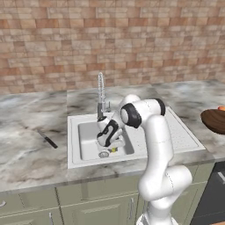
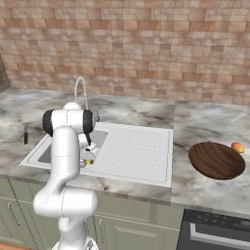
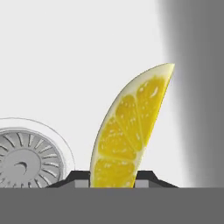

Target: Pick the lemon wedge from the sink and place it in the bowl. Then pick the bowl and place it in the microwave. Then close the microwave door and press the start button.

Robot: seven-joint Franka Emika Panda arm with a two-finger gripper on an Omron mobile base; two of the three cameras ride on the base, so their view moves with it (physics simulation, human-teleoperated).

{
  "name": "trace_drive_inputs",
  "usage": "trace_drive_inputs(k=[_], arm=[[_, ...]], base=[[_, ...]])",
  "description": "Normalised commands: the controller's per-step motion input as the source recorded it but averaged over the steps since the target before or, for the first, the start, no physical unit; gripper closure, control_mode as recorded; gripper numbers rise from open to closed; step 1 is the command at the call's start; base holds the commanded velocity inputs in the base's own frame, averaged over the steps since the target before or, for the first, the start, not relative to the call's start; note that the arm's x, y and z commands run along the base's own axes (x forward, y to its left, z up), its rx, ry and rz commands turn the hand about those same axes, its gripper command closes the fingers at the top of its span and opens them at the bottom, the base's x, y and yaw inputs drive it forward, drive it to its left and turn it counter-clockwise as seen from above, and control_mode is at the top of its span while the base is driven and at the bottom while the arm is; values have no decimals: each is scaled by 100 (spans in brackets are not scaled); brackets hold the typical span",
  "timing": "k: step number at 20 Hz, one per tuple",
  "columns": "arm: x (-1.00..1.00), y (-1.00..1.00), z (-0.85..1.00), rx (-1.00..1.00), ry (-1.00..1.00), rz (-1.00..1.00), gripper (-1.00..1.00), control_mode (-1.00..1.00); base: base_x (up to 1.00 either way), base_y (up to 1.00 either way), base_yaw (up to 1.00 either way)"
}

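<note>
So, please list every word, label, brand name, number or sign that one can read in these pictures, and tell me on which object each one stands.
None: no readable text shows in any of the three views.
The sink, the faucet, the bowl, the lemon wedge and the knife carry no markings.
The dark appliance front below the counter shows only plain lines, no letters or numbers.
</note>
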Motion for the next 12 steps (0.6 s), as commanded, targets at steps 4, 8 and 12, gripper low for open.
trace_drive_inputs(k=[4, 8, 12], arm=[[-64, -13, 90, 4, -11, 0, 100, -100], [-53, -11, 100, 3, -6, 0, 100, -100], [-46, -13, 100, 2, -1, -1, 100, -100]], base=[[0, 0, 0], [0, 0, 0], [0, 0, 0]])
